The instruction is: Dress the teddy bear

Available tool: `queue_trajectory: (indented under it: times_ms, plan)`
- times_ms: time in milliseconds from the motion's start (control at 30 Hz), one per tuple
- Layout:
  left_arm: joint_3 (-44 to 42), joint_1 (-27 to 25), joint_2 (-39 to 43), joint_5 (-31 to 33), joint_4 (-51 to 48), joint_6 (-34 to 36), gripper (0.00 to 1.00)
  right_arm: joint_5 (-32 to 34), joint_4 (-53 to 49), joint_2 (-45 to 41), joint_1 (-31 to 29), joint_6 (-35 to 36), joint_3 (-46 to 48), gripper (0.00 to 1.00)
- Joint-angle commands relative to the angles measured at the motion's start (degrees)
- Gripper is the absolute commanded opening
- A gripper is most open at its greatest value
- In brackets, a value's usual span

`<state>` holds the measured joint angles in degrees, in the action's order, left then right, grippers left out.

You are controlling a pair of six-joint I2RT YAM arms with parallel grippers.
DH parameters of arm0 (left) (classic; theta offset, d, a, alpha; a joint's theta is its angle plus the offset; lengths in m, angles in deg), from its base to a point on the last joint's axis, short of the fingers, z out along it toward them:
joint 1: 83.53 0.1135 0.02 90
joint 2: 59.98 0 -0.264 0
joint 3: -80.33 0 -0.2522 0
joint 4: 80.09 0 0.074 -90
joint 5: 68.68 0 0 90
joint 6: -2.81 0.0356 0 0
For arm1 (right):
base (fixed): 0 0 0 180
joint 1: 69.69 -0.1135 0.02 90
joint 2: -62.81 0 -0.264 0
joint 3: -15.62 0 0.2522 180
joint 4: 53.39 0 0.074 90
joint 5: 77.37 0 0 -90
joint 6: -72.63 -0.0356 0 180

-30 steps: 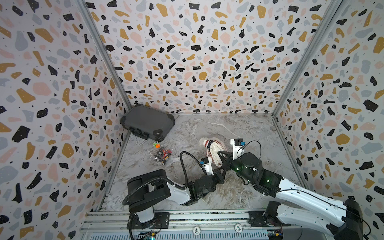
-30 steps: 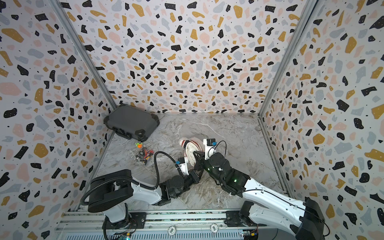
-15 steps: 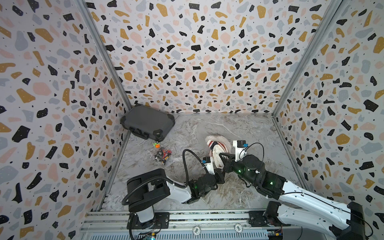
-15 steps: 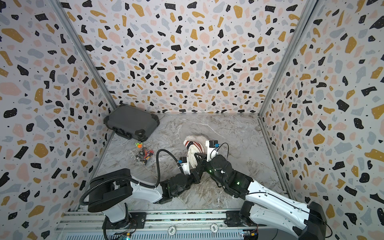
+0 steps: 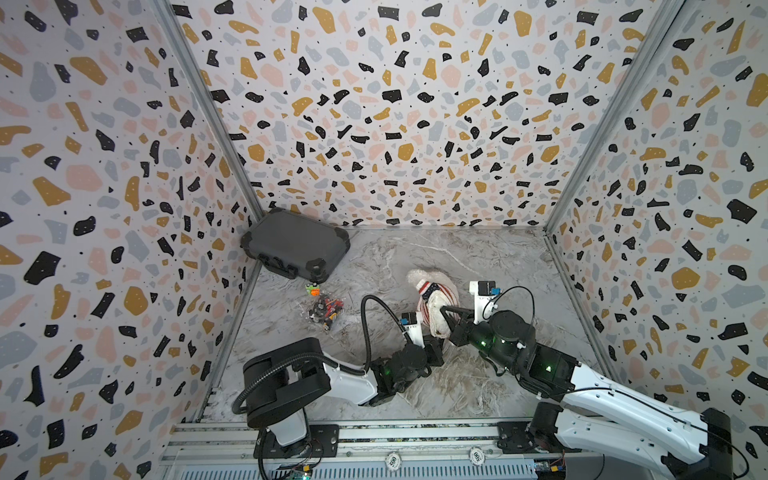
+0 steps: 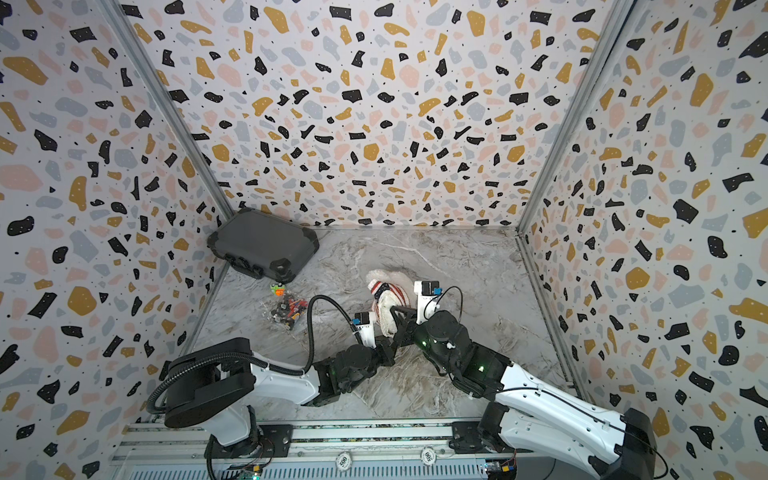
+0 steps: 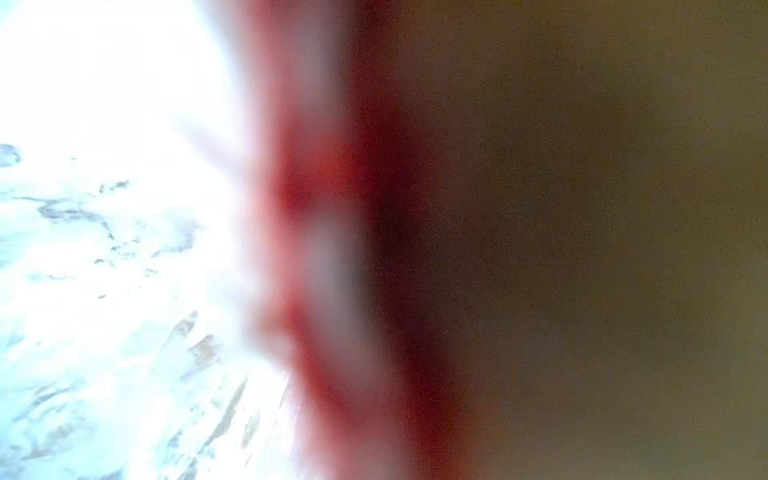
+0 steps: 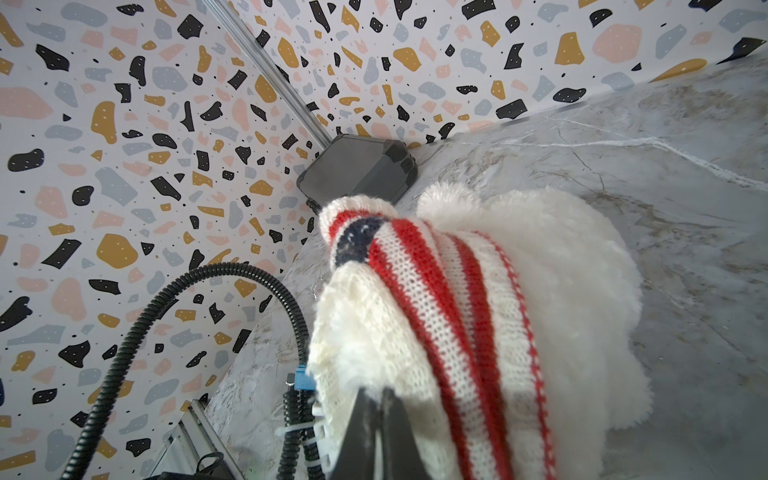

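Your marble tabletop (image 5: 478, 257) fills the floor of the speckled booth. A dark hard case (image 5: 295, 243) lies in its far left corner, against the walls.

The teddy bear (image 5: 419, 276) lies near the middle of the tabletop, just beyond both arms. In both top views only its white fur shows at the far end. The right wrist view shows more fur (image 8: 582, 270) bulging out beside the knit.

A red-and-white striped sweater (image 5: 437, 305) with a navy patch covers the rest of the bear.

Your right claw (image 5: 445, 311) reaches in from the right. Its dark fingers (image 8: 376, 399) are pressed together on the cream knit of the sweater.

Your left claw (image 5: 434, 347) sits at the sweater's near edge, pressed together. Its wrist view is mostly a red and dark blur, so you cannot tell what it pinches, if anything.

A small heap of colourful bits (image 5: 325, 309) lies left of the bear, well apart from it, with an orange-and-green cube (image 5: 312, 289) just behind the heap.
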<state>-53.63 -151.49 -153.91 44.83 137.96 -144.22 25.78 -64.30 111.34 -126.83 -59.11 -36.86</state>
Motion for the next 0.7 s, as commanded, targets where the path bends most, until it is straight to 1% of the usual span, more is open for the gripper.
queue_trajectory:
  times_ms: [0,67,167,300,467,567,667]
  plan:
    - [-1.1,0.5,2.3,3.1,-6.4,2.4,0.0,-1.8,3.8,-2.8,-0.5,0.2,-2.6,0.0]
    - [-1.7,0.8,3.1,4.9,-7.5,2.4,0.0,-4.0,3.9,-2.6,0.3,0.0,-2.7,0.0]
    - [-1.2,1.8,3.1,4.6,-7.8,2.3,0.0,-9.2,4.9,-2.3,2.9,-1.7,-2.3,0.0]
    - [0.7,2.1,3.2,5.4,-10.8,3.5,0.0,-10.7,4.0,-2.9,3.4,-1.5,-3.6,0.0]
    - [-0.3,2.4,4.4,5.5,-12.0,4.2,0.0,-12.4,2.2,-3.6,5.9,0.5,-4.9,0.0]
    - [-0.8,2.3,5.9,3.1,-10.5,5.6,0.0,-16.3,2.1,-2.7,8.5,2.2,-4.6,0.0]
    - [-0.9,2.3,7.2,-1.4,-8.4,8.4,0.0,-22.8,3.1,-0.9,11.9,4.6,-3.8,0.0]
